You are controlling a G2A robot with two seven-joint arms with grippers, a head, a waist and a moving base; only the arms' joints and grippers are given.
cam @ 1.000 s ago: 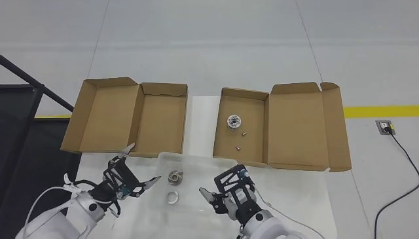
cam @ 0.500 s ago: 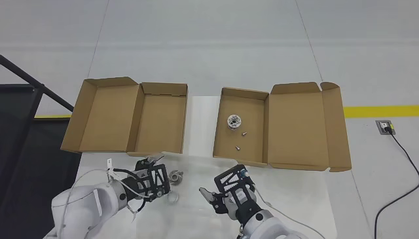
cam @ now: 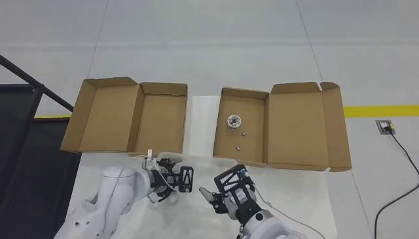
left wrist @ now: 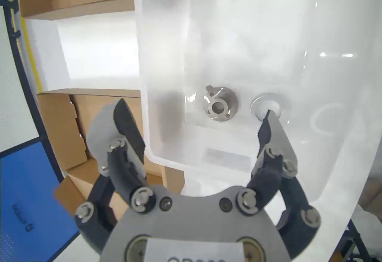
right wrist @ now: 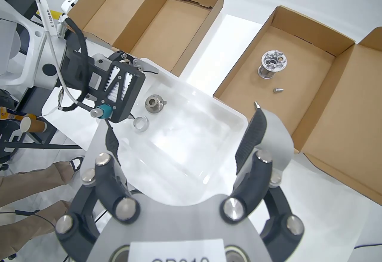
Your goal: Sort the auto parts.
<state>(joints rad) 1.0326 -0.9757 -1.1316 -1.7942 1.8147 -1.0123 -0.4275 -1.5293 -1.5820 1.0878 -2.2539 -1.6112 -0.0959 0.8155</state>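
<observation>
— Where are the loose parts?
— In the clear bin (right wrist: 238, 118), lower centre of the top view, on the white counter (cam: 294, 186). A flanged hub (left wrist: 220, 106) lies flat on the bin floor. A ring (left wrist: 257, 102) is just beside it, not touching.
— And the left tool (left wrist: 194, 109)?
— Spread wide, holding nothing. One fingertip lines up with the ring in the wrist view, but is well above it, not touching. The other finger is over the bin's rim, on the side toward the left box (cam: 160, 121).
— The right tool (right wrist: 182, 120)?
— Also wide open and empty, over the bin's near rim. In the top view it is just right of the left tool.
— The boxes?
— Both stand open. The left box is centre left in the top view. The right box (cam: 252, 108), centre right, holds a spool-shaped part (cam: 234, 120), a bolt (cam: 243, 133) just below it, and a second bolt (cam: 238, 147) lower still.
</observation>
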